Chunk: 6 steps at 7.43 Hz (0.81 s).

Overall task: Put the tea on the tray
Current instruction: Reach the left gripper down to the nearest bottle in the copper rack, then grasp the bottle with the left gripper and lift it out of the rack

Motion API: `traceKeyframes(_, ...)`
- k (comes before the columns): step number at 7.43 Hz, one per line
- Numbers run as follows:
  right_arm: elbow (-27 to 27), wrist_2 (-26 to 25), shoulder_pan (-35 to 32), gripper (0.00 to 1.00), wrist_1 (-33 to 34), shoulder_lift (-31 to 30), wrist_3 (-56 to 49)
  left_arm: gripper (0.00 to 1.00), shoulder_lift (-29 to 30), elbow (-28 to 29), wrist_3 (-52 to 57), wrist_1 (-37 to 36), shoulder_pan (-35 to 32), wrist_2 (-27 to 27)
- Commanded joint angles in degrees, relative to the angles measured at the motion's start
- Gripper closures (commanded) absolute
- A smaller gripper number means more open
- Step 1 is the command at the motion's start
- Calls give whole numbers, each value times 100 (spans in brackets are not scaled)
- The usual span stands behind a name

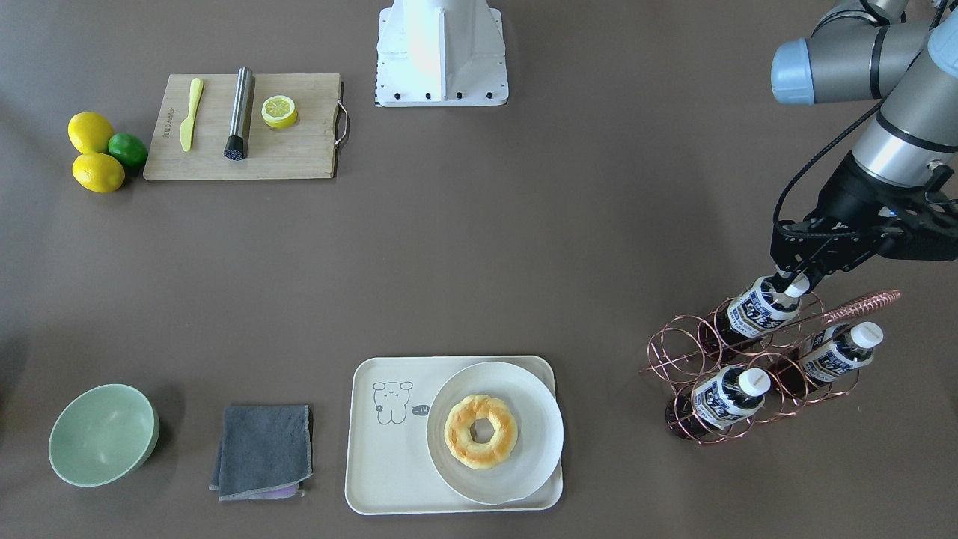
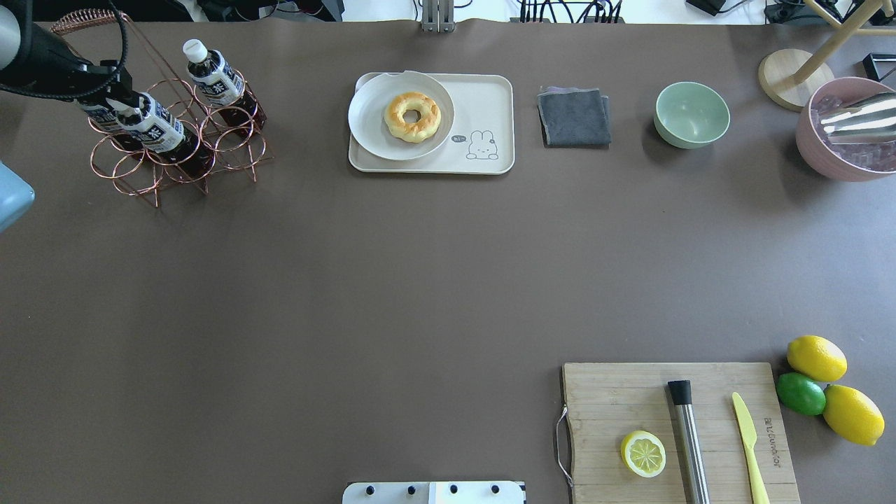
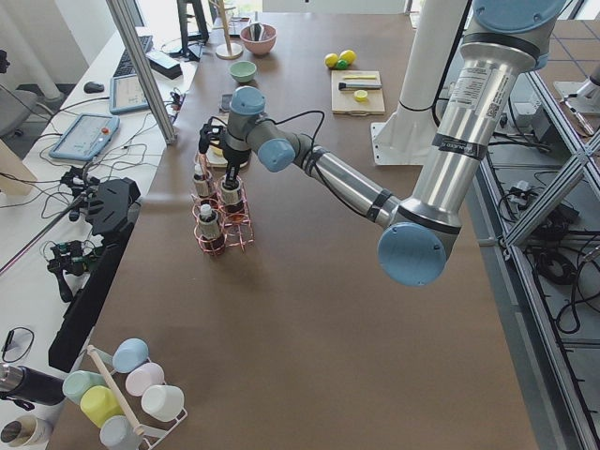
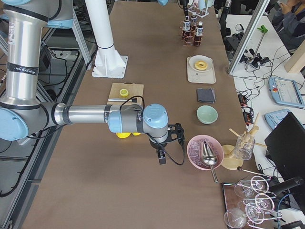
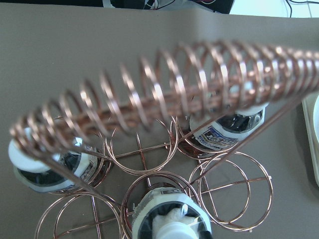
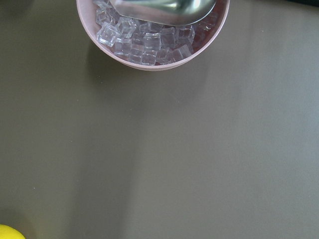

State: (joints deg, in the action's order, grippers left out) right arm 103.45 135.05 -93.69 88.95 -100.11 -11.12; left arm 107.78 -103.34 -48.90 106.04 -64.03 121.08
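Three tea bottles stand upright in a copper wire rack (image 1: pixel 677 352). My left gripper (image 1: pixel 798 283) is over the rack's robot-side bottle (image 1: pixel 757 311), its fingers closed on both sides of the white cap; the bottle still sits in its ring. In the overhead view the gripper (image 2: pixel 124 105) is at the far left on that bottle (image 2: pixel 157 129). The other two bottles (image 1: pixel 834 358) (image 1: pixel 724 395) sit untouched. The cream tray (image 1: pixel 382 464) with the drawn rabbit lies near the far edge (image 2: pixel 490 94). My right gripper (image 4: pixel 162 155) hangs beside a pink bowl; I cannot tell if it is open.
A white plate (image 1: pixel 535 419) with a donut (image 1: pixel 480 432) fills the rack-side half of the tray. A grey cloth (image 1: pixel 263 449) and green bowl (image 1: pixel 101 434) lie to the right of it. A cutting board (image 1: pixel 299 157), lemons (image 1: pixel 91 132) and a pink ice bowl (image 2: pixel 843 133) are on my right side.
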Motion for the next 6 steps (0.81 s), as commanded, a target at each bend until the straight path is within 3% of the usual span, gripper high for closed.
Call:
traceKeyframes(1,-26,-5,8,0,0,0,5,100,85,-518,21,-390,-634,651)
traceKeyframes(4,-9,4,70,0,0,44,22,100,831,-1702,-250,-2484,-568,786)
traceKeyframes(5,9,108,122,0,-9,79,135,100,946,-2038,-626,-2744,-227,603)
traceKeyframes(6,26,179,244,0,-148,88,328,100,1051,-2329,-1282,-2790,481,1)
